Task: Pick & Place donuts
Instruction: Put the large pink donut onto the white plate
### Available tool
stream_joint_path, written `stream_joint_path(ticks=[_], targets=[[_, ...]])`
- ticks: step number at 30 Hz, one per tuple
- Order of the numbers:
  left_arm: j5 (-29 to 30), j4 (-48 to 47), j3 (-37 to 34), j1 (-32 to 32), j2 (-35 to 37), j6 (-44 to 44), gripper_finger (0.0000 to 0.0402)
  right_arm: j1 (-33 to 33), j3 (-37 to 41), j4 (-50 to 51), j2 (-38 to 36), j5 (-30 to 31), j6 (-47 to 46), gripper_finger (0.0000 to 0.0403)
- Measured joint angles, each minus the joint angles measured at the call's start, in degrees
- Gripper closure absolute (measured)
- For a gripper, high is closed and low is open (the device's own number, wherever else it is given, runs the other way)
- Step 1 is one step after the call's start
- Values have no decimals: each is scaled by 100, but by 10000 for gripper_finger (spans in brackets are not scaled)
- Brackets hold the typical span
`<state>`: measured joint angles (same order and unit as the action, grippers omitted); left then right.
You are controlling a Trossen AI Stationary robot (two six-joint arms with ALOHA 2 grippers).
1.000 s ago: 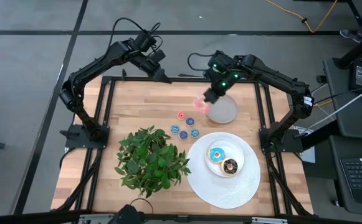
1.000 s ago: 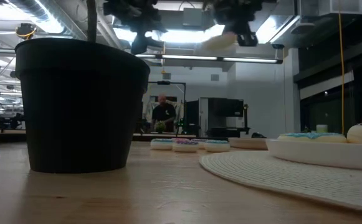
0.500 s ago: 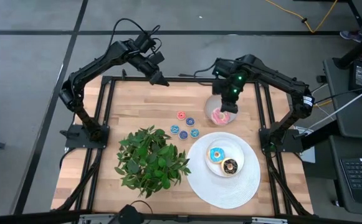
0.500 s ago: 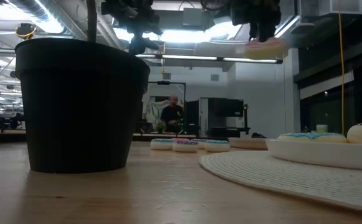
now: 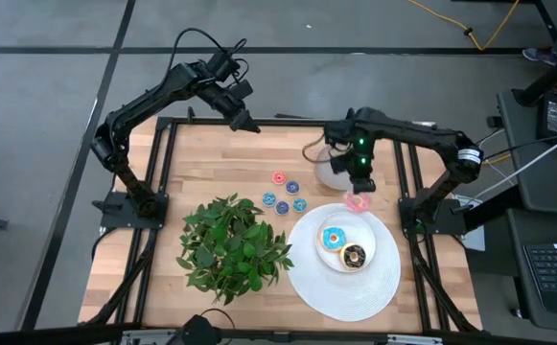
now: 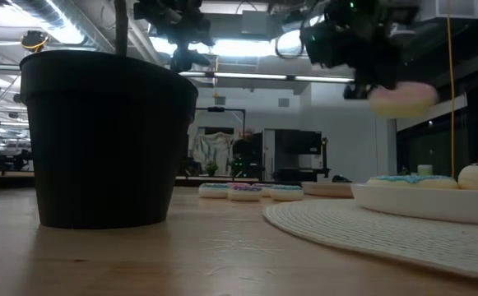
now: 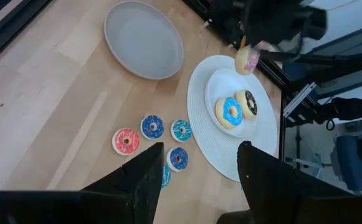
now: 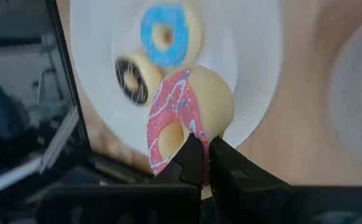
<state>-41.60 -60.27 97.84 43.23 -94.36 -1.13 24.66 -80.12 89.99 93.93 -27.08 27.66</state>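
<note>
On the near right part of the wooden table [image 5: 211,163] a white woven mat [image 5: 316,283] carries a white plate [image 5: 331,257], and on it lie the blue-iced donut [image 5: 333,238] and, nearer the table's front edge, the dark brown donut [image 5: 354,256]. The potted plant [image 5: 232,244] stands near the front edge, left of the mat.

Above the mat's far rim the right gripper [image 5: 360,195] hangs in the air, its fingers pressed together on the rim of the pink donut [image 5: 357,202]: a pale ring with pink icing and fine sprinkles, held on edge. Toward the middle of the table lie the tiny rings [image 5: 286,195], one red and the others blue, close together. Just beyond, near the far right corner, sits the round grey dish [image 5: 336,172].

The left gripper [image 5: 247,125] waits over the far edge, fingers spread and bare.

Beyond the table the room shows ceiling lights and dark cabinets.
</note>
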Motion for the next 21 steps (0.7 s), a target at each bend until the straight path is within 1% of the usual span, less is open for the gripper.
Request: stream_joint_path(ticks=[7,9,18,21], targets=[[9,2,0,1,0,2,207,-174,1055,-430,2,-9,477,386],[10,2,0,1,1,2,206,-174,1277,-640,-28,-113,562,386],[19,12,-2,1,1,-8,207,-172,2376,-1919,-769,-453,445,386],[50,82,-2,1,1,-125,206,-174,2685,-2205,-967,-613,388,386]])
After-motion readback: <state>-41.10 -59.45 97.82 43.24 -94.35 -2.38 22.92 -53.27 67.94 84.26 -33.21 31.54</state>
